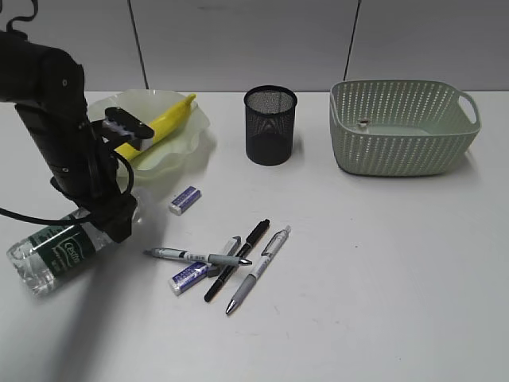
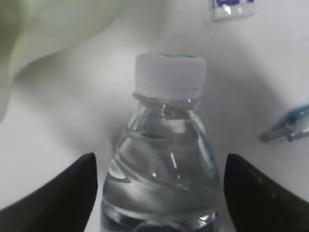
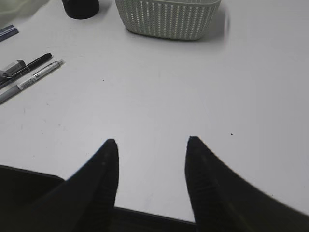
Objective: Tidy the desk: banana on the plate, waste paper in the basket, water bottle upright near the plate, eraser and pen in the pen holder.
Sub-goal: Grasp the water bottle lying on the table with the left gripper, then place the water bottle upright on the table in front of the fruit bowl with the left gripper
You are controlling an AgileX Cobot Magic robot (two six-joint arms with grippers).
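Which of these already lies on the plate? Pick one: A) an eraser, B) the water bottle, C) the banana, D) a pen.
C: the banana rests on the plate, while the water bottle, both erasers and the pens lie on the desk.

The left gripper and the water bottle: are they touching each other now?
Apart. The left wrist view shows the left gripper open around the water bottle, with white desk visible between each finger and the bottle.
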